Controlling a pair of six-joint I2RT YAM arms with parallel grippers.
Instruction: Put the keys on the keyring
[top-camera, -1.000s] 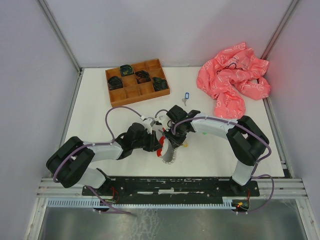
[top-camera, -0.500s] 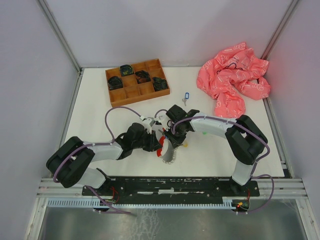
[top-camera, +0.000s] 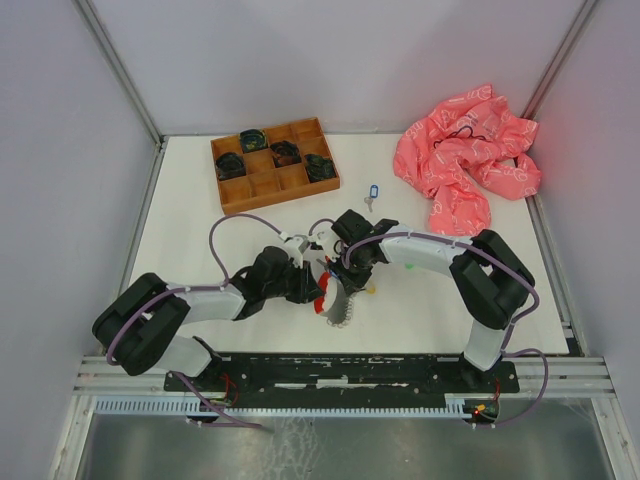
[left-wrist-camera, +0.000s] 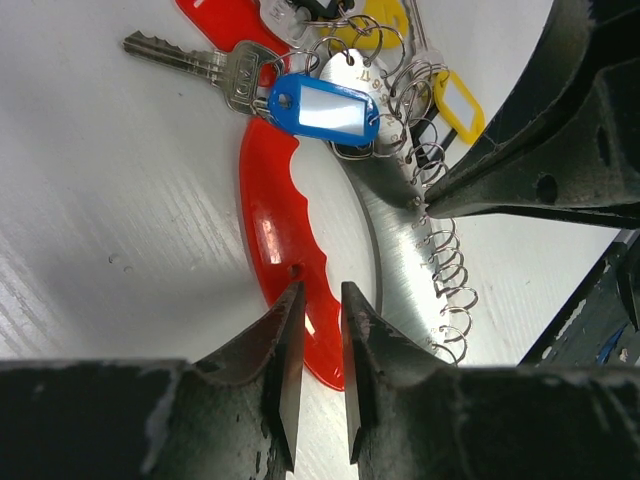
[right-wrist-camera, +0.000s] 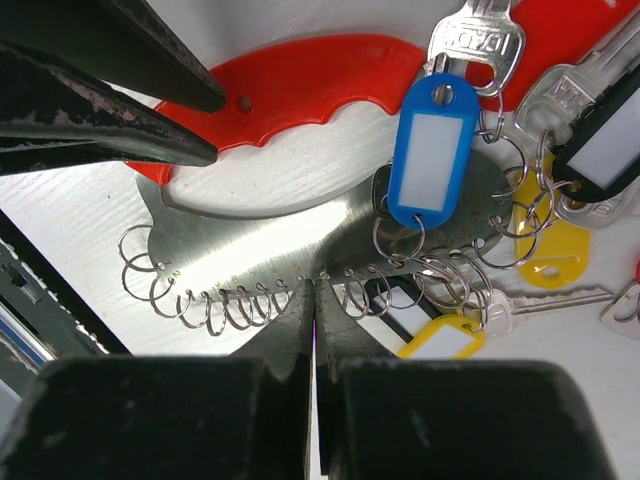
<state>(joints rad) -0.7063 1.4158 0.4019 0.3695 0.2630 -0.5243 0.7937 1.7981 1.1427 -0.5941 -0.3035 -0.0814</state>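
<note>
The keyring (top-camera: 336, 306) is a curved silvery plate (right-wrist-camera: 290, 240) edged with several small wire rings, on a red plastic handle (left-wrist-camera: 268, 215). Keys hang from its rings: one with a blue tag (right-wrist-camera: 430, 145), others with yellow tags (right-wrist-camera: 545, 250). My left gripper (left-wrist-camera: 321, 296) is slightly open at the lower end of the red handle, which runs in between its narrow-set jaws. My right gripper (right-wrist-camera: 314, 285) is shut, its tips touching the plate's ringed edge between two small rings; nothing shows between its jaws. A loose key with a blue tag (top-camera: 371, 192) lies further back on the table.
A wooden compartment tray (top-camera: 274, 165) with dark items stands at the back left. A crumpled pink cloth (top-camera: 465, 165) lies at the back right. Both arms meet over the keyring near the table's middle front.
My right gripper's jaws have closed at the plate's ringed edge. The left gripper and the keyring have stayed where they were.
</note>
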